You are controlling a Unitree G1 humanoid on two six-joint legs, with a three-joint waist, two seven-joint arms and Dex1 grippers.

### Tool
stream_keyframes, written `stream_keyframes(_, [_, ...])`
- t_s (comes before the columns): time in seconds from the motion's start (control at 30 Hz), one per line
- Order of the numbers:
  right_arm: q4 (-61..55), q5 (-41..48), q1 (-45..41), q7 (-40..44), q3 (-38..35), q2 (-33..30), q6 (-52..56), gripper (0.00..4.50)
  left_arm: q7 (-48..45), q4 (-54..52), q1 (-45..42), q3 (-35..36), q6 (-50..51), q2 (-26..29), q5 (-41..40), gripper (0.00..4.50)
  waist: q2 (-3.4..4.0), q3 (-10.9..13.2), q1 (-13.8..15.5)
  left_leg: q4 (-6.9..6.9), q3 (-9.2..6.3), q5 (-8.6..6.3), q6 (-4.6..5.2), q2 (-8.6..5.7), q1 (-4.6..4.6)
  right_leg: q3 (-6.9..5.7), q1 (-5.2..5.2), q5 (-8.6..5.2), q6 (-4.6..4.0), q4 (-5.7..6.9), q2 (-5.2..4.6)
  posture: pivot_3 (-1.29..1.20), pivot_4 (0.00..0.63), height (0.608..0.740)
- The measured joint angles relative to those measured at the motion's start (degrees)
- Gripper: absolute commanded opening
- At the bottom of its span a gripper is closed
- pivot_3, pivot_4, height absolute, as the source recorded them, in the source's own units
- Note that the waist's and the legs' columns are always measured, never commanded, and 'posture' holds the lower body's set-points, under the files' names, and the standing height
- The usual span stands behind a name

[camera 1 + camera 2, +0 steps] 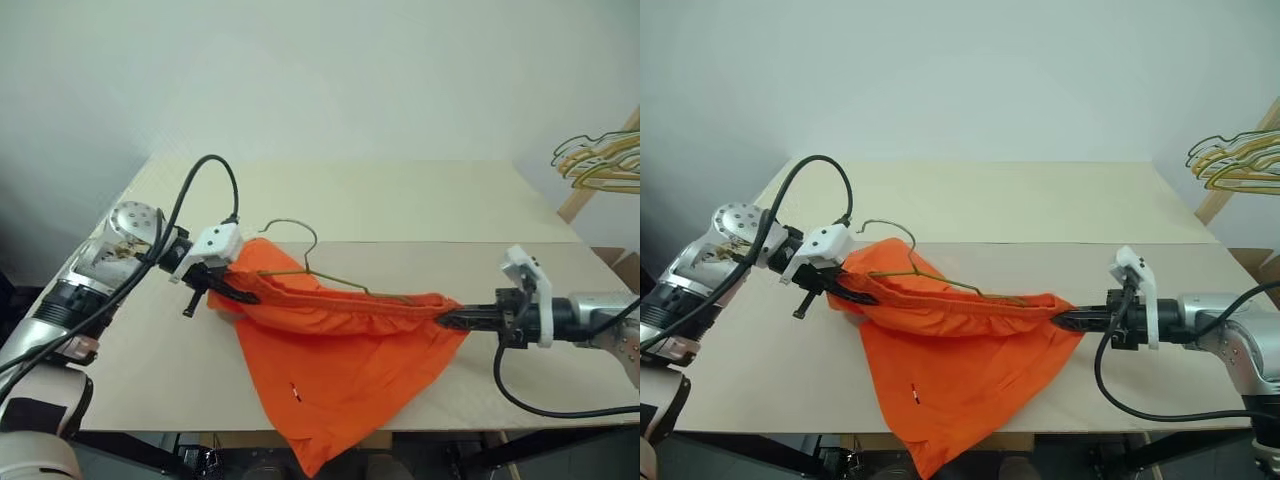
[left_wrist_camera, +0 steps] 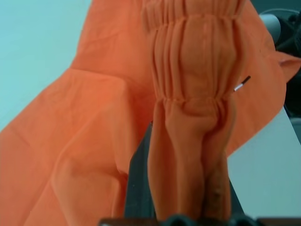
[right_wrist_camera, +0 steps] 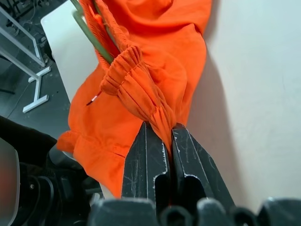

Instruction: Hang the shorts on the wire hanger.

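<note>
Orange shorts stretched between two pincers above the bench

The shorts hang by their waistband, wire hanger threaded inside; left pincer and right pincer each clamp a waistband end, over the bench.

Pale wooden table against a white wall; bunch of yellow-green hangers far right.

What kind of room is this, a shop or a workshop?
Probably a test room: a bare pale wooden table against a plain white wall, with a bunch of yellow and green wire hangers at one side.
</note>
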Motion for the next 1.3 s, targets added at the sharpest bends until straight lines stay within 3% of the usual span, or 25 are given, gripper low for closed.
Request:
stream_keyframes(0.27, [-5.4,2.2,-1.2,0.9,-0.1,-0.5,-0.1,0.02,0.0,2.9,0.0,-2.1,-3.7,0.5,1.9,0.04,0.0,0.0,-0.1,0.02,0.0,-0.06,0.09,0.0,-0.01,-0.01,-0.01,0.0,0.0,0.0,-0.01,-0.13,0.0,0.74])
stream_keyframes(0.43, [-9.0,5.0,-3.8,-0.8,-0.6,0.2,-0.1,0.02,-0.2,5.2,-0.1,-2.4,-4.3,-2.4,3.8,0.04,0.0,0.0,0.0,0.05,-0.01,-0.06,0.1,0.0,-0.02,-0.03,0.0,0.0,0.0,0.0,-0.02,-0.13,0.0,0.74])
stream_keyframes(0.57, [-11.5,3.7,-3.0,-2.1,-0.6,0.5,-1.6,1.04,-0.2,5.9,-0.1,-2.0,-2.5,-5.4,6.0,0.04,0.0,0.0,0.1,0.05,-0.01,-0.05,0.09,-0.02,-0.07,-0.05,-0.02,0.0,0.0,0.02,-0.01,-0.14,0.0,0.74])
stream_keyframes(0.87, [-12.9,1.4,0.9,-1.7,-1.1,-0.6,-4.7,4.32,0.2,7.7,-1.5,2.8,-0.5,-8.8,10.0,0.04,0.0,0.0,-0.2,0.12,-0.01,-0.11,0.19,-0.01,-0.05,-0.04,-0.01,0.0,0.01,-0.04,0.0,-0.13,0.0,0.74])
stream_keyframes(1.0, [-10.3,1.3,-3.1,-3.4,-2.4,-0.7,-4.7,4.48,-0.3,7.9,-1.5,3.6,-0.5,-9.4,10.6,0.04,0.01,0.0,-0.6,0.14,0.01,-0.11,0.19,0.01,-0.05,-0.02,-0.02,0.0,0.01,-0.02,0.0,-0.13,0.0,0.74])
stream_keyframes(1.13, [-11.7,3.8,-14.3,-7.6,-1.6,1.8,-2.3,4.48,-0.6,7.9,-1.5,3.9,-0.5,-9.8,10.9,0.04,0.02,0.0,-1.4,0.06,-0.01,-0.09,0.15,0.07,-0.01,-0.01,-0.07,0.0,0.0,0.09,0.03,-0.14,0.0,0.74])
stream_keyframes(1.3, [-14.0,3.7,-28.6,-14.8,14.1,10.7,8.6,4.48,-0.6,8.1,-2.2,4.1,-0.6,-11.4,11.2,0.04,0.04,0.0,-2.6,0.04,-0.07,0.03,-0.05,0.06,-0.09,-0.03,-0.16,0.0,0.0,0.31,0.0,-0.14,0.0,0.74])
